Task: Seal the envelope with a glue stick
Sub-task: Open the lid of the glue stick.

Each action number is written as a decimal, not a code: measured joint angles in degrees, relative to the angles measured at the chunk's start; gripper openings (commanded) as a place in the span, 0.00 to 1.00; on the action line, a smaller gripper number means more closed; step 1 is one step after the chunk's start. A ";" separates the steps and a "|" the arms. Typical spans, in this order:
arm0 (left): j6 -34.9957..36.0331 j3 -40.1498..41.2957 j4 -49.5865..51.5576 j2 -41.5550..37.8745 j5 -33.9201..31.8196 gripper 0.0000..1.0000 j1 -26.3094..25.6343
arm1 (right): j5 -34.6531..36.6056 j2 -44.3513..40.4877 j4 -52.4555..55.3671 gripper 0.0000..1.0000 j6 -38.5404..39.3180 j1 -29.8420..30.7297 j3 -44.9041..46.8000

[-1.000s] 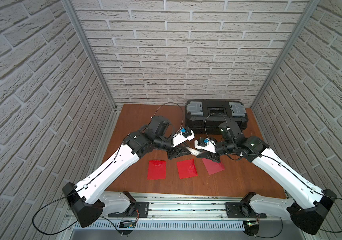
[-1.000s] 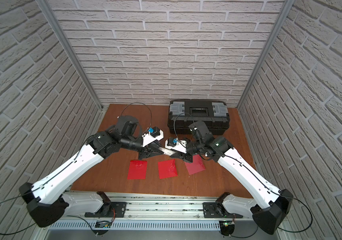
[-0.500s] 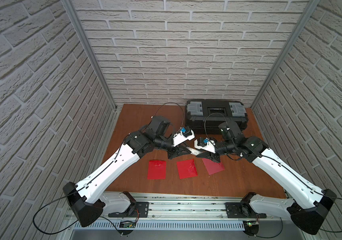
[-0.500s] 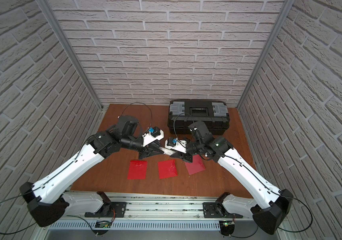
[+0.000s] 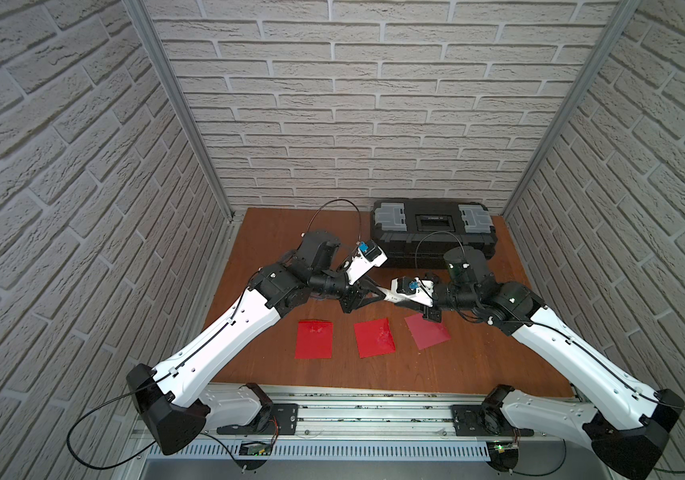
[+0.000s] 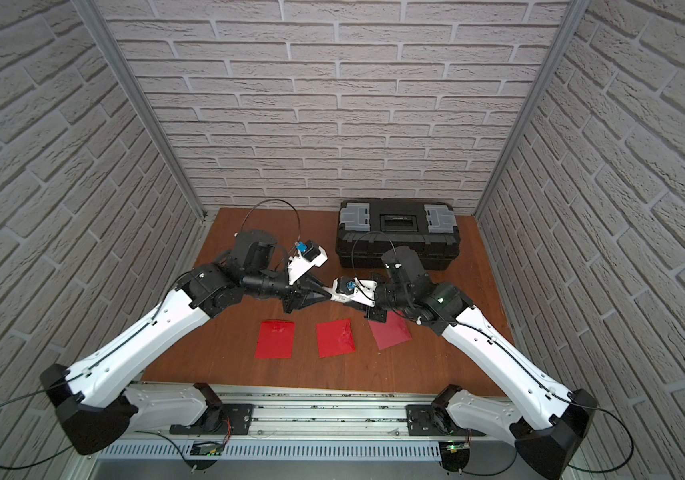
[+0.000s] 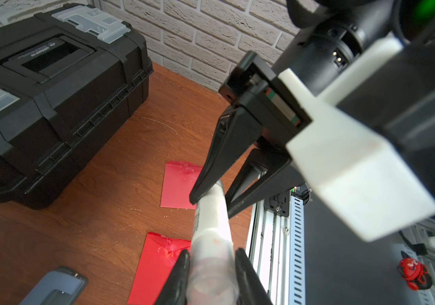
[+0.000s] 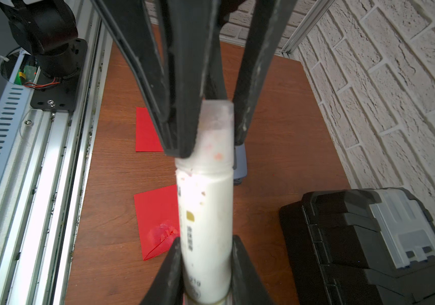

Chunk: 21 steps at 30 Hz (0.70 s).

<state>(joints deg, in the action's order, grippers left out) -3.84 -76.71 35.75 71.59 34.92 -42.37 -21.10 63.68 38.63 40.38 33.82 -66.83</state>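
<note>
The glue stick (image 8: 205, 211) is hanging roughly level in the air above the surface (image 5: 282, 232), just behind the row of three red envelopes (image 5: 375, 343) and in front of the black toolbox (image 5: 432, 226). The right end effector (image 8: 207, 241) is clamping its white body, and the left end effector (image 7: 211, 253) is pinching the translucent cap (image 8: 216, 132) from both sides. With the cap seated, this is looking like the uncapping step. The left arm should be pulling straight along the tube's axis while the right is gripping firmly, since any sideways lean is risking a jam or slip. Residue is speckling the cap, so it is probably sticking. The grey-blue hole punch (image 7: 52, 287) is lying on the surface below.
</note>
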 measured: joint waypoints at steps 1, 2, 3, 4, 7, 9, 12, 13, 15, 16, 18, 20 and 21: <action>-1.25 0.00 -0.31 -0.02 0.04 0.02 0.13 | 0.57 -0.15 -0.31 0.03 0.22 0.04 0.00; -2.51 0.00 -0.57 -0.02 0.11 0.02 0.33 | 0.96 -0.26 -0.44 0.03 0.42 0.07 0.00; -3.63 0.00 -0.81 -0.02 0.22 0.02 0.46 | 1.40 -0.35 -0.63 0.03 0.57 0.13 0.00; -4.87 0.00 -1.03 -0.02 0.33 0.02 0.76 | 1.84 -0.39 -0.76 0.03 0.59 0.20 0.00; -7.67 0.00 -1.27 -0.02 1.05 0.02 1.64 | 2.71 -0.48 -1.25 0.03 0.81 0.31 0.00; -9.09 0.00 -1.40 -0.02 1.62 0.02 2.27 | 3.21 -0.48 -1.62 0.03 0.85 0.39 0.02; -10.91 0.00 -1.42 -0.07 2.45 0.02 3.39 | 4.26 -0.48 -1.86 0.03 1.03 0.46 0.02; -11.34 0.00 -1.42 -0.09 2.69 0.02 3.80 | 4.85 -0.48 -1.86 0.03 1.05 0.46 0.02; -11.85 0.00 -1.07 -0.35 2.78 0.02 4.68 | 6.27 -0.48 -1.79 0.03 1.01 0.44 0.17; -11.98 0.00 -0.70 -0.55 2.73 0.02 5.18 | 6.97 -0.50 -1.79 0.03 1.01 0.44 0.31; -12.31 0.00 -0.15 -1.01 2.54 0.02 5.88 | 8.11 -0.50 -1.73 0.03 0.98 0.42 0.55; -12.31 0.00 0.57 -1.33 1.84 0.03 6.43 | 9.05 -0.50 -1.60 0.03 0.94 0.42 0.70; -12.24 -0.02 1.07 -1.42 1.09 0.03 6.73 | 9.60 -0.48 -1.55 0.03 0.79 0.42 0.70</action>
<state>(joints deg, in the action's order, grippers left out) -16.08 -76.73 36.82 70.17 36.01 -35.64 -11.51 63.20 37.08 41.17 34.24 -66.13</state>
